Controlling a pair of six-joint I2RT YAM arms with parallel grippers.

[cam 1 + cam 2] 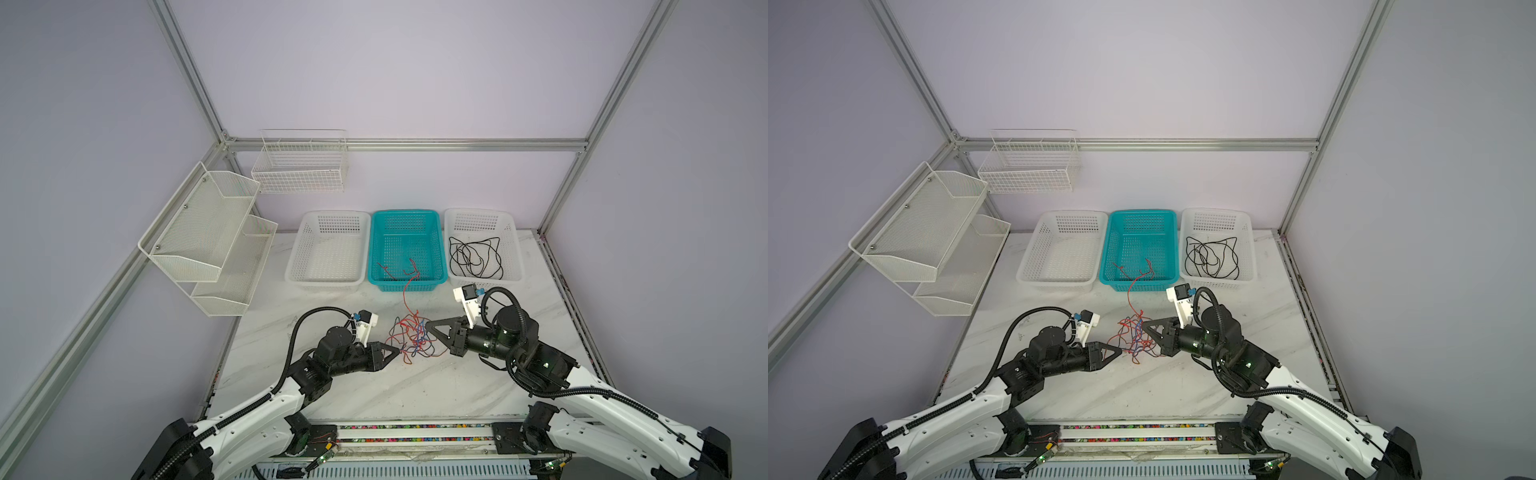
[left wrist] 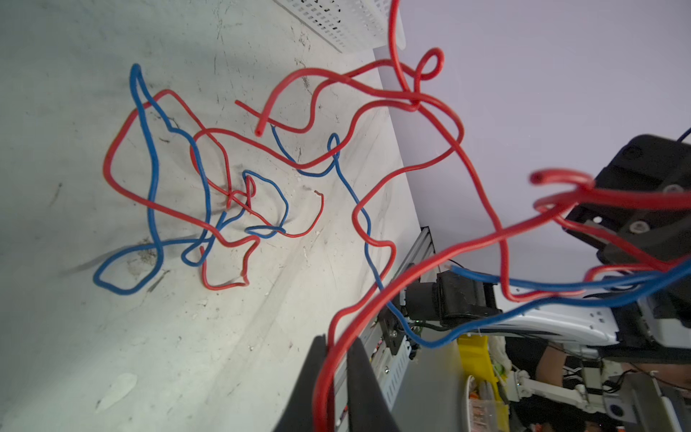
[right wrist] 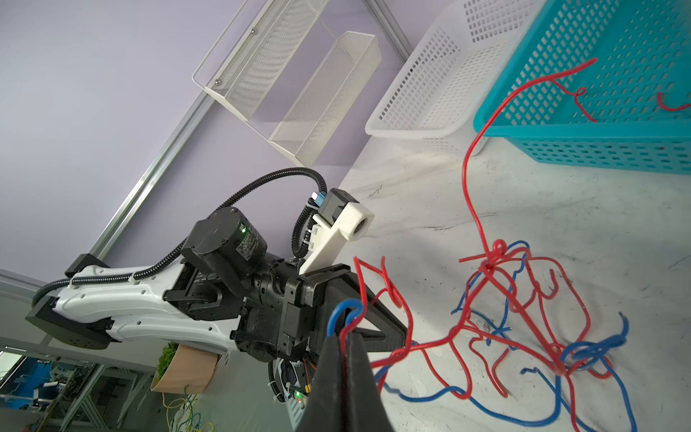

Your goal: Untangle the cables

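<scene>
Red and blue cables lie tangled on the desk. The left tool pinches a red cable; the right tool pinches both colours together.

This is a robotics lab test cell. An aluminium profile frame boxes in the space, and plain lilac panels serve as its walls. Two white-and-black robot arms, the left arm and the right arm, sit on a rail along the near edge of a marble-patterned counter. A mesh shelf and a wire rack hang on the walls at the far left. Beyond the frame, the left wrist view shows a yellow bin and more white robot hardware.
</scene>
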